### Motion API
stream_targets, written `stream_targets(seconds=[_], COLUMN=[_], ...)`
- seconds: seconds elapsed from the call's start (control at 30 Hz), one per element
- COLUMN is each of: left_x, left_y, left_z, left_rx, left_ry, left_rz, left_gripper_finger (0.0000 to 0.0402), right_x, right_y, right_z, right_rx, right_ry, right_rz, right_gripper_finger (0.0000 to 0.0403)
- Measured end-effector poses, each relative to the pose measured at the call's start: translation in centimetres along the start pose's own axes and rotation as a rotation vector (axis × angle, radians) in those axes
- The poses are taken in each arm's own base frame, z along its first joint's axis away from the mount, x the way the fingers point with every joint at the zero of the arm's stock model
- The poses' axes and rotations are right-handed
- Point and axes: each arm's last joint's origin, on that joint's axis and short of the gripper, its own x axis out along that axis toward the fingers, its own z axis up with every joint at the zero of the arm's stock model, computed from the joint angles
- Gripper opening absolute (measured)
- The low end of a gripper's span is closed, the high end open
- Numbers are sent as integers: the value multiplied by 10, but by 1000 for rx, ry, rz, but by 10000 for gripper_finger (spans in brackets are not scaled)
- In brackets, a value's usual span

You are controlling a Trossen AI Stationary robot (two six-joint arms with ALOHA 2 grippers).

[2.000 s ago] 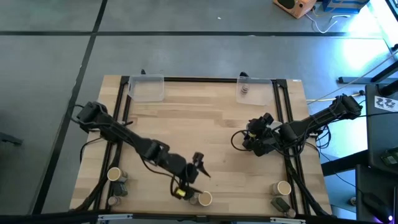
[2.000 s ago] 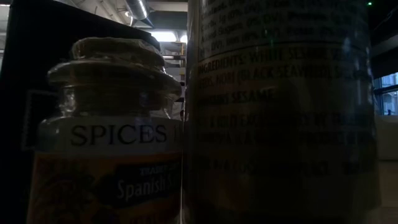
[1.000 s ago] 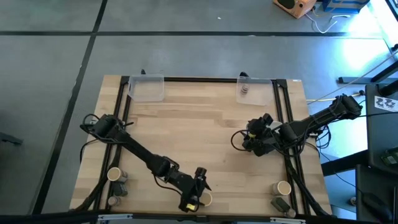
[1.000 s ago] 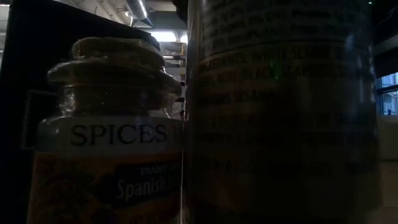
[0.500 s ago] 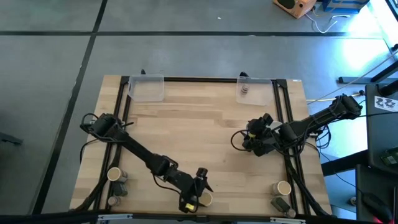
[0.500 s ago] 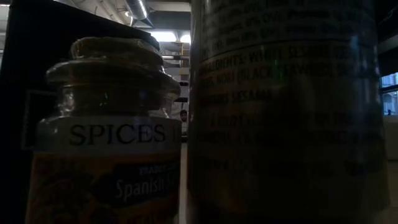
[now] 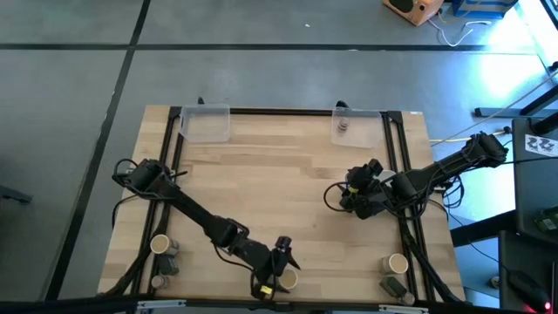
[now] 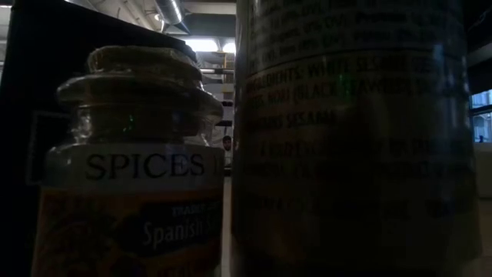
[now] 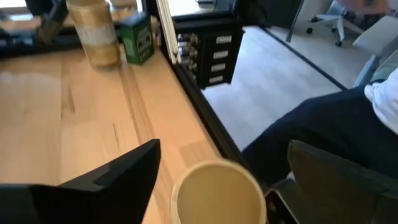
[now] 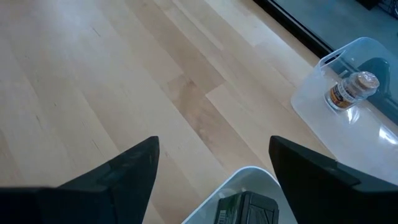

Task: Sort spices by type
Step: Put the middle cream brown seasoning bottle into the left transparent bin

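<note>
- Tan, with a pale round top, the spice cylinder (image 7: 286,279) stands at the table's (image 7: 288,166) near edge, about 6 o'clock in the high view; the left wrist view shows its top (image 9: 217,191) upright between the fingers.
- Left pincer (image 7: 277,281) straddles this cylinder with jaws wide and a gap showing on each side; nothing is gripped.
- The step in hand looks like the pick-up: the next move calls for closing squarely on the cylinder, lifting it straight, and taking care so near the edge.
- Other spices wait at 7 o'clock (image 7: 160,245) and 5 o'clock (image 7: 397,262).
- One small jar (image 10: 352,88) already sits in the clear tray (image 7: 356,127) at 1 o'clock; another clear tray (image 7: 206,123) lies at 11.
- Right pincer (image 7: 350,197) waits open and empty at 3 o'clock, above a white dish (image 10: 249,180) holding a dark pack (image 10: 244,208).
</note>
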Motion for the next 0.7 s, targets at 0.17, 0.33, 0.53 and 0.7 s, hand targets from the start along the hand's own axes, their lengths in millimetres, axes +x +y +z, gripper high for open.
stream_targets(seconds=[0.17,0.33,0.53,0.7], left_x=[0,0,8,14], left_y=[-1,-1,0,1], left_z=[-4,-6,-17,-25], left_rx=[9,7,10,10], left_ry=[35,54,85,105], left_rz=[1,3,15,21], left_gripper_finger=[391,396,396,395], right_x=[0,0,0,0], right_y=[0,0,0,0], right_z=[0,0,0,0], right_rx=[0,0,0,0], right_ry=[-1,-1,-2,-2], right_rz=[0,-1,-1,-1], right_gripper_finger=[303,303,303,303])
